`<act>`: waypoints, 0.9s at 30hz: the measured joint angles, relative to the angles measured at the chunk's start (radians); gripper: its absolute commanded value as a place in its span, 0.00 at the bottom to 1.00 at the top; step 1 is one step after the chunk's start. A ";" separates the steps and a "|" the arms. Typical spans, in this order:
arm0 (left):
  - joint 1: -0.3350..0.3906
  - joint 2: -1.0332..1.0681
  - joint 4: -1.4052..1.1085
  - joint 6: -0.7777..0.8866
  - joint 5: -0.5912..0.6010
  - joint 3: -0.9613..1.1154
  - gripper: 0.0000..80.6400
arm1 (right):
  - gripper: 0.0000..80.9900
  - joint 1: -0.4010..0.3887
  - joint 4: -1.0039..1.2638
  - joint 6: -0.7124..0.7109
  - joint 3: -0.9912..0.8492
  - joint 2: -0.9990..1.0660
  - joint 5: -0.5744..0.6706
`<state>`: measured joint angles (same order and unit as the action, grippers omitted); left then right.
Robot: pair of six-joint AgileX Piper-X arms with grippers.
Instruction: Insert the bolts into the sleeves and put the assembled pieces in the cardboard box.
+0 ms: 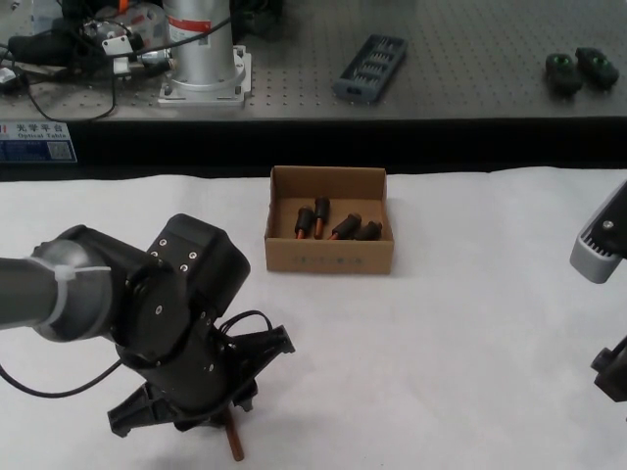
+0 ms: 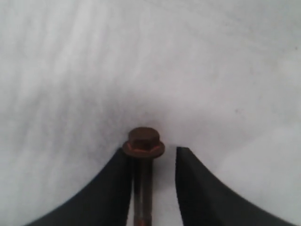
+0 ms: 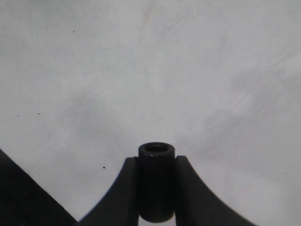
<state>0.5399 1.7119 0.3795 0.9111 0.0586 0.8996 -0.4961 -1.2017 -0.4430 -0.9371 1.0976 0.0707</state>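
Observation:
A rusty brown bolt [image 2: 143, 143] lies lengthwise between the fingers of my left gripper [image 2: 153, 150]. Its shank touches one black finger [image 2: 110, 188], while a gap separates it from the other, so the gripper is open. In the high view this gripper [image 1: 227, 419] points down at the white cloth near the front left, with the bolt [image 1: 234, 439] sticking out below it. My right gripper [image 3: 156, 157] is shut on a black sleeve [image 3: 156, 183], bore end facing outward, above the cloth. The cardboard box [image 1: 329, 257] stands mid-bench and holds several assembled pieces [image 1: 333, 223].
White cloth [image 1: 441, 372] covers the bench. Part of the right arm [image 1: 602, 245] shows at the right edge. Behind the cloth, a metal breadboard carries a silver column base [image 1: 201, 54], cables, a dark tray [image 1: 370, 67] and two black parts [image 1: 581, 70].

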 measured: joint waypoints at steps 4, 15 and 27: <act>0.000 0.000 0.002 -0.032 -0.021 0.000 0.02 | 0.03 0.000 0.000 0.000 0.000 0.000 0.000; -0.005 0.006 0.006 -0.031 0.039 0.003 0.01 | 0.03 0.000 0.000 0.000 0.000 0.000 0.000; -0.016 -0.126 -0.133 -0.234 0.123 -0.006 0.01 | 0.03 0.000 0.159 0.225 0.000 0.000 0.287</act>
<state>0.5237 1.5855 0.2460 0.6772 0.1817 0.8935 -0.4961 -1.0424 -0.2185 -0.9371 1.0976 0.3577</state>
